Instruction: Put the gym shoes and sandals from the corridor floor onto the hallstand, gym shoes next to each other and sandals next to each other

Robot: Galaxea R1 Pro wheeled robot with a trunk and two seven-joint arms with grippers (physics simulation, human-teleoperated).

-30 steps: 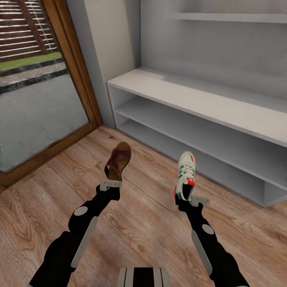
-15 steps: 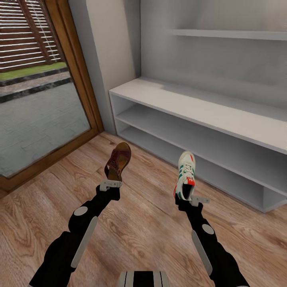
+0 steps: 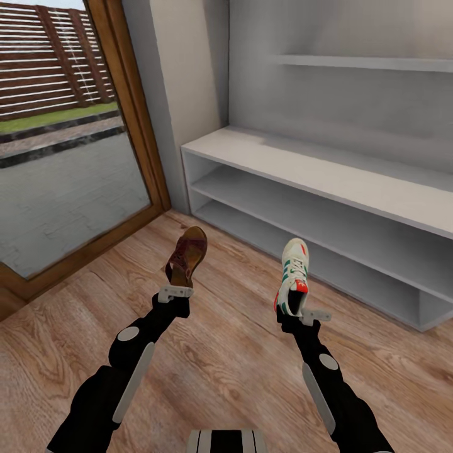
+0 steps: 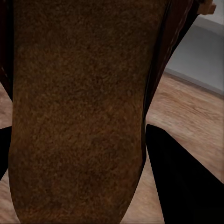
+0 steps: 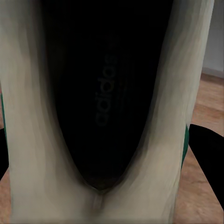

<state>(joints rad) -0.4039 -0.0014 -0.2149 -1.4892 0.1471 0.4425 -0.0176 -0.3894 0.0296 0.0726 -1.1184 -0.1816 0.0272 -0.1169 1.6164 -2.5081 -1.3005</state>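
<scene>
At the far left stands a glass door (image 3: 69,163) in a wooden frame. The left tool (image 3: 175,292) is closed on the heel of a sandal (image 3: 187,255), which it holds above the corridor floor (image 3: 226,352), toe pointing away. The right tool (image 3: 303,314) grips a gym shoe (image 3: 294,275) in the same way. Behind them, to the right, the hallstand (image 3: 327,182) shows two open shelf tiers.
</scene>
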